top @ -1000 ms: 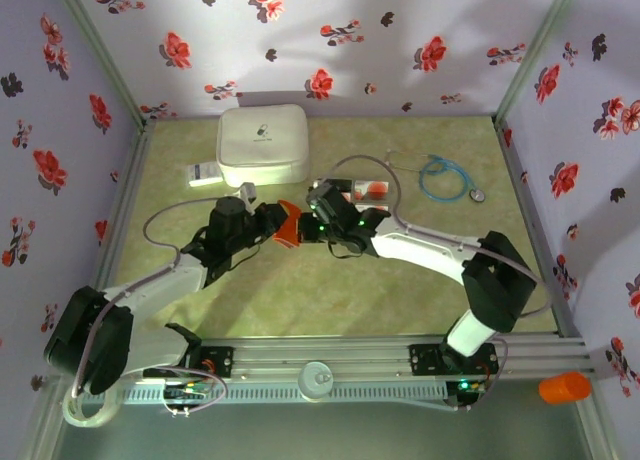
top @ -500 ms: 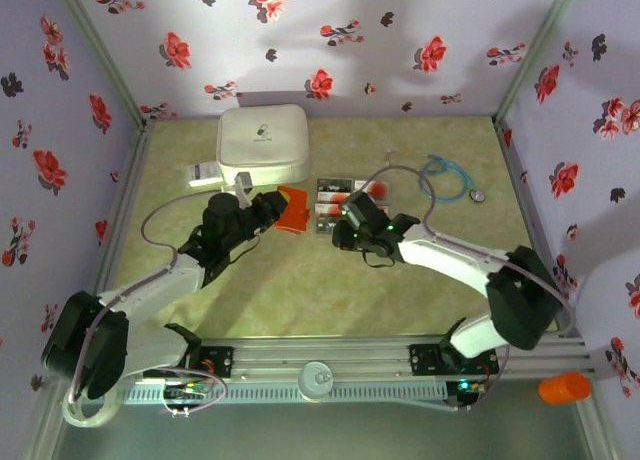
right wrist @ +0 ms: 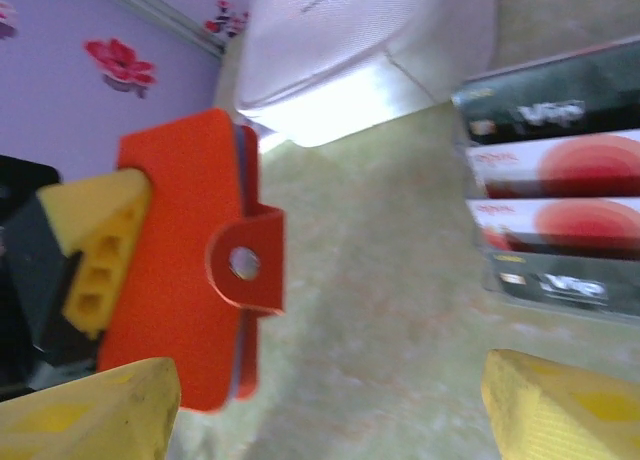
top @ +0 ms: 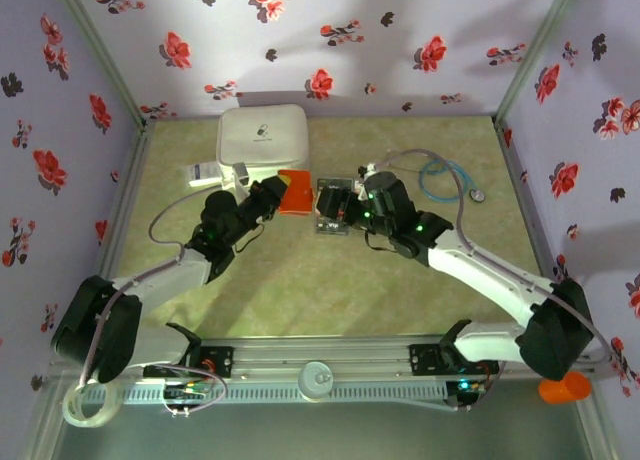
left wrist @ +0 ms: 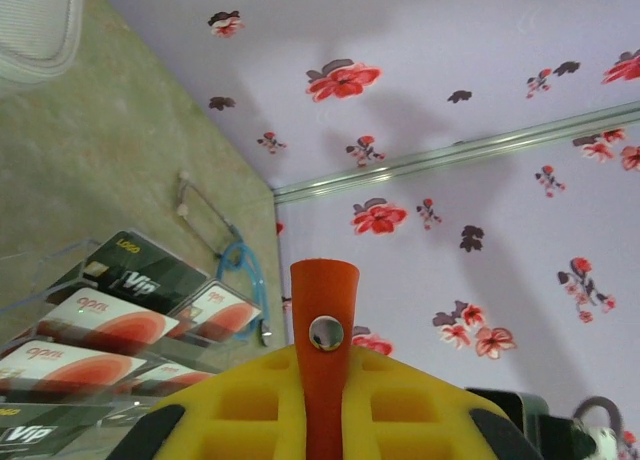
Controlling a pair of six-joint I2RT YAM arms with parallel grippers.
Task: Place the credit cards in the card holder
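**Card holder (top: 293,192) in the left gripper, credit cards not yet in it**

The orange card holder is pinched at one edge by the left gripper (top: 272,198), whose fingers press together on it. Its snap tab (right wrist: 243,265) folds over the edge, so it looks closed. Just right of the holder, four credit cards (top: 332,198) stand one behind another in a clear plastic stand, apart from it. The right gripper (right wrist: 325,410) hangs near the holder, above the cards, fingers spread wide and holding nothing. Behind the holder sits a white case (top: 262,145). I judge the task barely begun: opening the holder, lifting each card and sliding it in all remain. Whether any card is already inside cannot be told.
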